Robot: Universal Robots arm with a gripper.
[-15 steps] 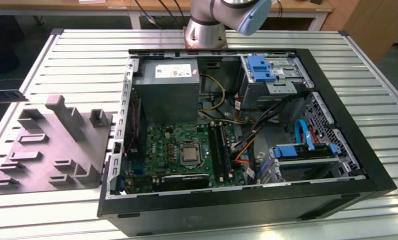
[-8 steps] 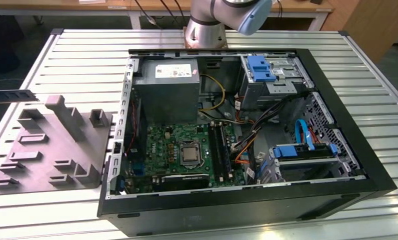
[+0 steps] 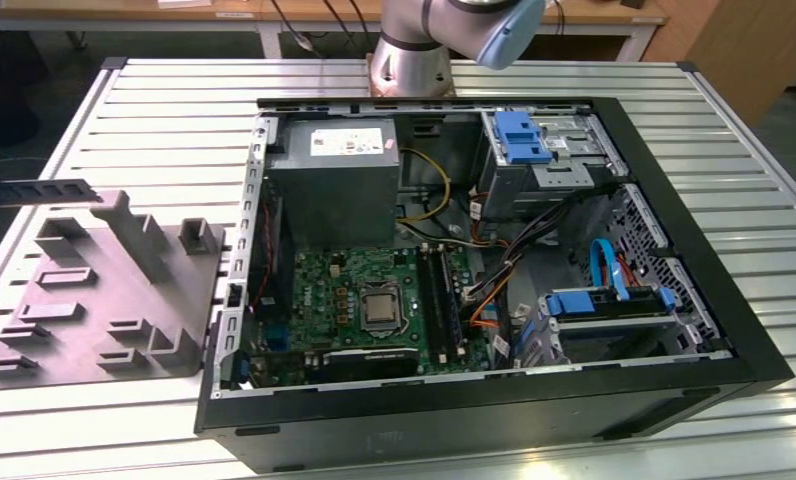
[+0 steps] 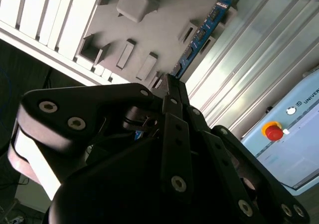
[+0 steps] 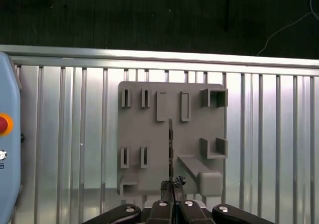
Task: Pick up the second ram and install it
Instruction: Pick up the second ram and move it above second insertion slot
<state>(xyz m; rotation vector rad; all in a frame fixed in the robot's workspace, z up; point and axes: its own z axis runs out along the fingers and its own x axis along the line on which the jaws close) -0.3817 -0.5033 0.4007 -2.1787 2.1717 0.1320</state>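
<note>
Where your claw [image 4: 168,87] shows in the second wrist view, entry one: its black fingers [image 4: 175,134] are clamped together on one end of the second ram [image 4: 202,32], a slim stick with a blue face and a row of dark chips, reaching straight out from the fingertips. Entry two: the grey moulded holder [image 4: 149,30], with its ribs and pockets, lies behind the stick in that view, and the stick's far end passes over the holder's edge and the ribbed metal counter [image 4: 259,59]. In the first wrist view you see the same stick [image 5: 171,149] edge-on, a thin dark line running from the claw [image 5: 172,194] across the middle of the holder [image 5: 144,139]; whether it touches the holder you cannot tell. Entry three: a pale blue box [image 4: 299,154] with a red button [image 4: 273,132] sits on the counter near the holder, apart from it. Entry four, exterior view: the holder [image 3: 105,290] lies on the counter [image 3: 171,110] at the exterior view's left, just beside the open computer case [image 3: 758,340]. The case holds a green motherboard [image 3: 325,280] with long black slots [image 3: 436,290], a grey power supply [image 3: 331,190] and blue drive brackets [image 3: 521,135]. The arm's base [image 3: 412,60] stands at the far side of the case.
</note>
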